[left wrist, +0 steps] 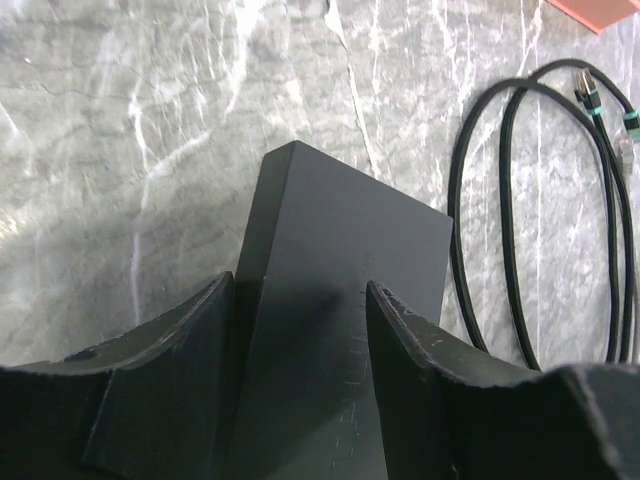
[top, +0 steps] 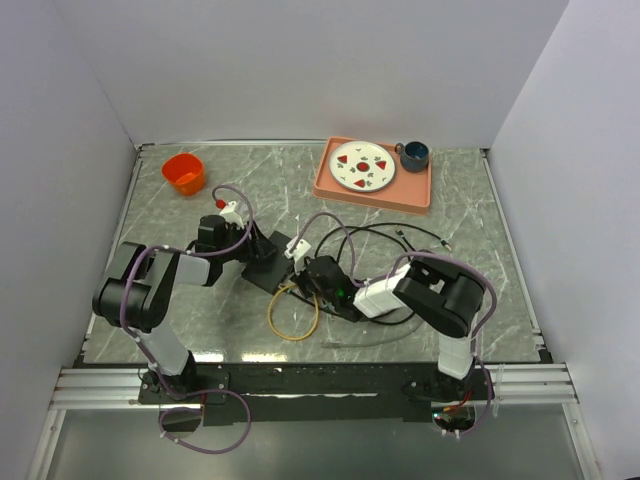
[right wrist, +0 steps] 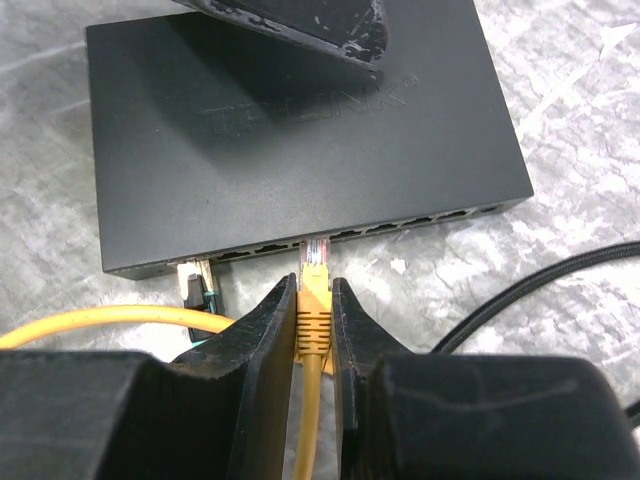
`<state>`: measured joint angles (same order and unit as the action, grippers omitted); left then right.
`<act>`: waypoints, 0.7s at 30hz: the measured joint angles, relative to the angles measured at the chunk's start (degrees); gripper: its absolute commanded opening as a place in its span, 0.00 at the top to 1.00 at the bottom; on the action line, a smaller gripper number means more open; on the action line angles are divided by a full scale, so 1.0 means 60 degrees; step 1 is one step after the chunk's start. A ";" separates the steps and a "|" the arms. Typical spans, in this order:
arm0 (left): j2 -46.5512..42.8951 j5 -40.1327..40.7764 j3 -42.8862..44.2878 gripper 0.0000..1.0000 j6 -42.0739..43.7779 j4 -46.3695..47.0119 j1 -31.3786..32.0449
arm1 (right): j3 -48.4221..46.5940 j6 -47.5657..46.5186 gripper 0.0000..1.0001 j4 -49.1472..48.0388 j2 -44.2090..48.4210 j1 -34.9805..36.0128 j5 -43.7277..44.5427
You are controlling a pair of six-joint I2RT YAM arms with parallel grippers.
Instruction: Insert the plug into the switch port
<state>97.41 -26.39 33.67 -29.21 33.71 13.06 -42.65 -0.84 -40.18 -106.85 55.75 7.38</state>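
R gripper (right wrist: 313,288) clamped on yellow plug (right wrist: 316,268), tip right at a port (right wrist: 316,244) on switch (right wrist: 300,150) front edge (not seated afaict). L gripper (left wrist: 300,288) jaws apart over switch top, contact unclear. Todo: push plug fully home.

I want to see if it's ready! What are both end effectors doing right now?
Left end effector: astride the black box; gripping or not, cannot tell.
Right end effector: closed on the yellow plug.
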 measured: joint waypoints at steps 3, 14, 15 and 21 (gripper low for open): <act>0.0109 0.0058 0.0000 0.51 -0.0051 0.0193 -0.0004 | 0.0153 0.0000 1.00 -0.0539 -0.0120 0.0022 0.0015; 0.0433 0.0175 -0.0215 0.57 -0.0433 0.1122 -0.0004 | 0.0433 0.0200 1.00 -0.1657 -0.0430 0.0124 0.0463; 0.0481 0.0204 -0.0270 0.58 -0.0510 0.1304 -0.0004 | 0.0433 0.0229 1.00 -0.1676 -0.0437 0.0135 0.0525; 0.0831 0.0401 -0.0572 0.59 -0.1002 0.2422 0.0051 | 0.0433 0.0317 1.00 -0.1803 -0.0506 0.0237 0.0907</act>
<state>102.39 -23.99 30.24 -35.22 48.25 13.37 -40.05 1.06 -51.00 -109.89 57.17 12.82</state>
